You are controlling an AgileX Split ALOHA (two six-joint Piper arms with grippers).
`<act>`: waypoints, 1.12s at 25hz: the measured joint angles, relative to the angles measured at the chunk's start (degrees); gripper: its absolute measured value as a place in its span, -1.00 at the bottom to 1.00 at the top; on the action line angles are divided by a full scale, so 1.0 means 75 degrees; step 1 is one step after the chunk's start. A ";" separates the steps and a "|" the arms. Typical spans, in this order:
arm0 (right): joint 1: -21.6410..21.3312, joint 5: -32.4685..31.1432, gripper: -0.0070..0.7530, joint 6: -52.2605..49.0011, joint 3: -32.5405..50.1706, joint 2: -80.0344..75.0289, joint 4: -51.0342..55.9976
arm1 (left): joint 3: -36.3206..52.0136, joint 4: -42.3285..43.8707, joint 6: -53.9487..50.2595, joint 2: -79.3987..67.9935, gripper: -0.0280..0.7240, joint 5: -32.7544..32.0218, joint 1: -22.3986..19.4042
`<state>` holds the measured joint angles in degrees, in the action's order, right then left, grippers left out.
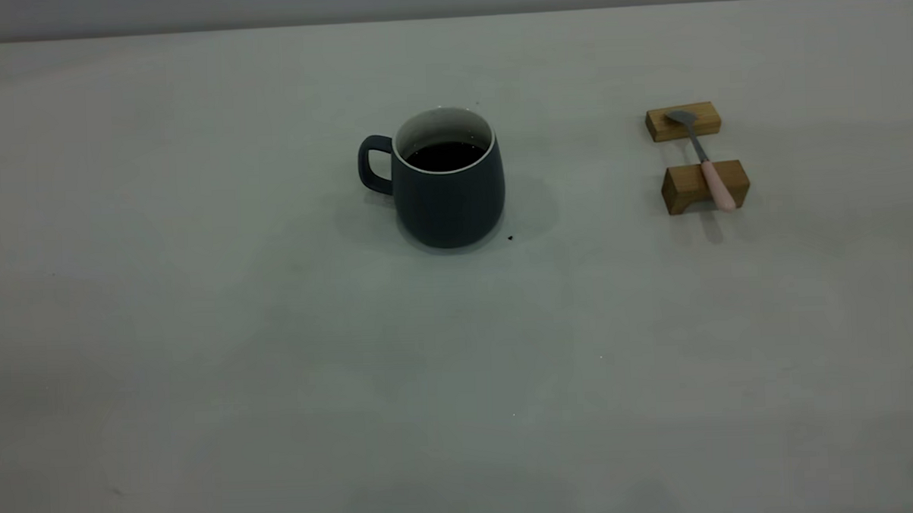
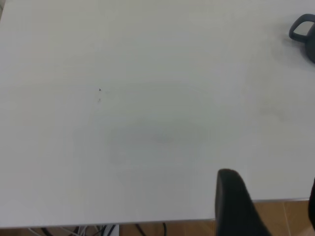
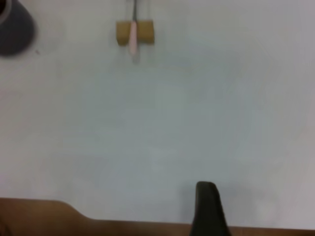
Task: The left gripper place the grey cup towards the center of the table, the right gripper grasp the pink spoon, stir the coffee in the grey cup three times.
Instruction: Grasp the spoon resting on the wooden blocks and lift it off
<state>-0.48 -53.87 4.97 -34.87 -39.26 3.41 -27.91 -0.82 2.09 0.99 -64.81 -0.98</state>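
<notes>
The grey cup [image 1: 448,188] stands upright near the middle of the table [image 1: 278,354], its handle to the left, with dark coffee [image 1: 445,156] inside. The pink spoon [image 1: 708,164] lies across two tan wooden blocks at the right, bowl on the far block and pink handle over the near one. Neither gripper shows in the exterior view. My left gripper [image 2: 273,206] hangs open over the table's near edge, far from the cup [image 2: 310,46]. My right gripper [image 3: 251,228] is open at the near edge, well back from the spoon [image 3: 133,37] and the cup [image 3: 15,29].
The far wooden block [image 1: 683,122] and the near block [image 1: 686,188] hold the spoon off the table. A small dark speck [image 1: 510,238] lies by the cup's base. Brown floor shows past the table's near edge [image 3: 39,216].
</notes>
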 joint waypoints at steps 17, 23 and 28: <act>0.1381 0.2344 0.71 0.2361 -0.3876 -1.0330 0.1706 | 0.0000 0.0000 0.0000 0.0000 0.23 0.0000 0.0000; 0.1598 0.1744 0.71 0.2347 -0.5603 -1.2133 0.1561 | 0.0000 0.0000 0.0000 0.0000 0.23 0.0000 0.0000; 0.1598 0.1847 0.71 0.2256 -0.5972 -1.2504 0.1431 | 0.0000 0.0000 0.0000 0.0000 0.23 0.0000 0.0000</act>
<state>11.50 -40.02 21.89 -79.65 -133.04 14.15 -27.91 -0.82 2.09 0.99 -64.81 -0.98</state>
